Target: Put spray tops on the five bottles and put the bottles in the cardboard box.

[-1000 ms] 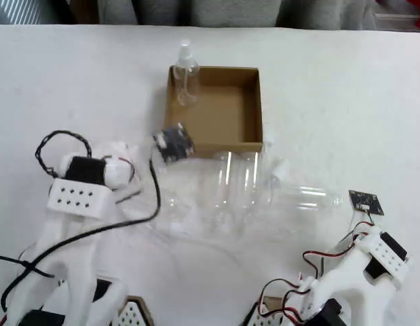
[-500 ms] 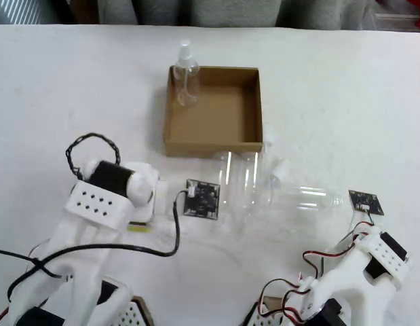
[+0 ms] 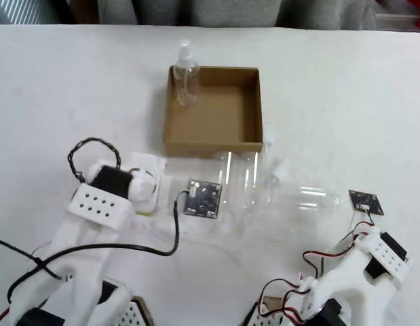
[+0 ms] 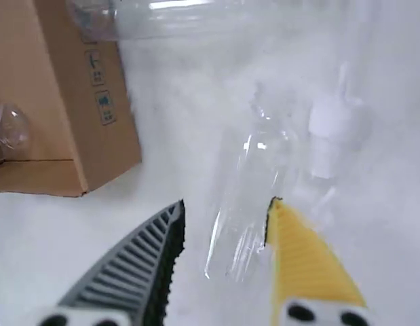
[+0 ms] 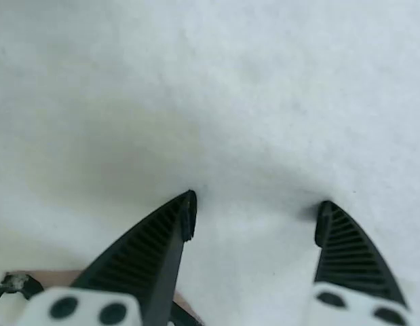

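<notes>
Right gripper [image 5: 257, 199]: wide open above the bare table [image 5: 196, 81] at the near right, holding nothing. It has not moved in the last second.
Left gripper [image 4: 225, 204]: a second ago it was up at the near wall of the box. It has drawn back toward us and now stands open, one finger on each side of a lying bottle, not closed on it.
Lying bottle [image 4: 240, 197]: clear, without a top, on the table just near of the box.
Spray top [image 4: 328, 129]: white, just beyond this bottle; we cannot tell if it is loose.
Other bottles [image 3: 304, 198]: clear, lying to the right, hard to count.
Box [image 3: 213, 146]: in the middle, farther away.
Capped bottle [image 3: 186, 78]: standing in the far left corner of the box, unchanged.
Meaning: we judge that one bottle is finished and the left arm has turned to the next one.
</notes>
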Robot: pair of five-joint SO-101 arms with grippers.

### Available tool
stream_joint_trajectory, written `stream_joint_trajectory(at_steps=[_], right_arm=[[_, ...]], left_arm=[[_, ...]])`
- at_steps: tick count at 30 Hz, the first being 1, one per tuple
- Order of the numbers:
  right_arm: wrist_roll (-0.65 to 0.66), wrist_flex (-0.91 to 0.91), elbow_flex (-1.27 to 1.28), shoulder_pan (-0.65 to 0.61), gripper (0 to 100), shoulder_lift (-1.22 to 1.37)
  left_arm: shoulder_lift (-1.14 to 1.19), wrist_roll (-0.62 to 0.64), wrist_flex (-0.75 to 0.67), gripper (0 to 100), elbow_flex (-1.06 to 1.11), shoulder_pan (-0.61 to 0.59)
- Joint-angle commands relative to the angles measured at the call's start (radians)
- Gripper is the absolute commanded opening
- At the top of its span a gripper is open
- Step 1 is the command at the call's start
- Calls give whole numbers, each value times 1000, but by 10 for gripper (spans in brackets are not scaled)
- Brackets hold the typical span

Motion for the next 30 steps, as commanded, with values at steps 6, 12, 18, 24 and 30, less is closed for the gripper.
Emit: stream_joint_trajectory(at_steps=[6,12,18,24,30], right_arm=[[11,-38,2,1,262,16],[11,-38,2,-1,262,16],[11,-38,2,-1,262,16],[11,-38,2,-1,262,16],[11,-38,2,-1,262,15]], left_arm=[[-24,14,-149,264,52,-5],[150,8,-157,264,-28,-2],[315,11,-155,264,-104,5],[377,15,-222,268,-103,38],[496,63,-281,269,-129,64]])
